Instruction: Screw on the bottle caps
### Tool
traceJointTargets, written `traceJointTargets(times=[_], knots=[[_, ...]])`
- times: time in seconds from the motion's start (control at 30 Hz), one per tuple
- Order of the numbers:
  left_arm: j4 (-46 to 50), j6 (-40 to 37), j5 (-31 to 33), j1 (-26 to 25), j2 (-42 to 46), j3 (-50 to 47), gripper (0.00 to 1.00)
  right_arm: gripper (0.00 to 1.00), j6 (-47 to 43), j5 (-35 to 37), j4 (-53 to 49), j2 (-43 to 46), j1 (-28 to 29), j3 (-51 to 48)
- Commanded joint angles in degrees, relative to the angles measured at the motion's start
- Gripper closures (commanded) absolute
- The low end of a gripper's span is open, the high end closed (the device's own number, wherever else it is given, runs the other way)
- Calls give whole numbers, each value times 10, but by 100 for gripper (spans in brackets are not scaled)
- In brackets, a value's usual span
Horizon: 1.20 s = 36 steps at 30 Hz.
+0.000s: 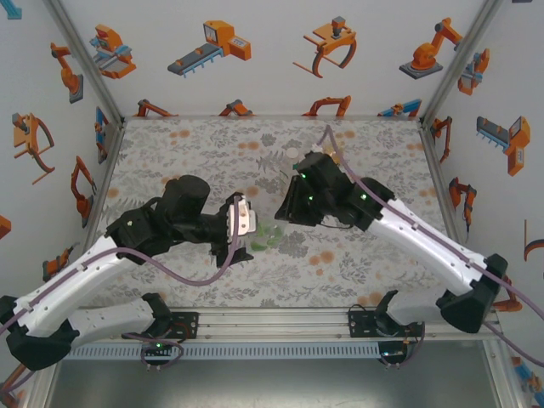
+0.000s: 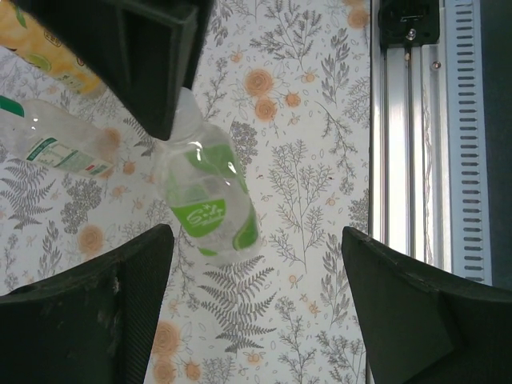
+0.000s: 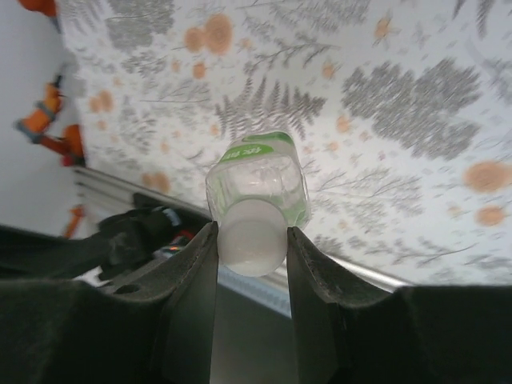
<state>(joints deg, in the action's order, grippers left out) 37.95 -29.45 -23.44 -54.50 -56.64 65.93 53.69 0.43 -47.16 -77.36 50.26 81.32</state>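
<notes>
Right jaws clamp white cap (image 3: 252, 240) on green bottle (image 3: 264, 172) — left jaws spread apart.

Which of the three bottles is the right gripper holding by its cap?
The squat green-labelled bottle: its white cap sits between the right fingers. The yellow-labelled bottle and the clear bottle with the green-white label are apart from it, ungripped.

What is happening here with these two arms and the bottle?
The right gripper is shut on the white cap of the green-labelled bottle. The left gripper is open, its fingers clear of that bottle. An amber bottle and a clear bottle rest on the flowered table beside it. Whether the cap is fully tight cannot be told.
</notes>
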Motion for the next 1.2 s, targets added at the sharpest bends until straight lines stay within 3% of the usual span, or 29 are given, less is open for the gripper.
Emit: traceJointTargets(times=[0.0,0.2,0.6,0.9,1.17], knots=[[2,1,6,-3,14,-12,21,100,-150,48,-111,-68,-4,82],[4,9,17,-3,30,-24,21,100,-232,53,-148,-187,-21,215],[14,44,34,-3,74,-47,21,100,-302,30,-208,-384,-64,455],[1,75,50,-3,110,-73,21,100,-329,40,-210,-482,-68,571],[-1,91,62,-2,127,-84,21,100,-348,53,-187,-532,-68,606]])
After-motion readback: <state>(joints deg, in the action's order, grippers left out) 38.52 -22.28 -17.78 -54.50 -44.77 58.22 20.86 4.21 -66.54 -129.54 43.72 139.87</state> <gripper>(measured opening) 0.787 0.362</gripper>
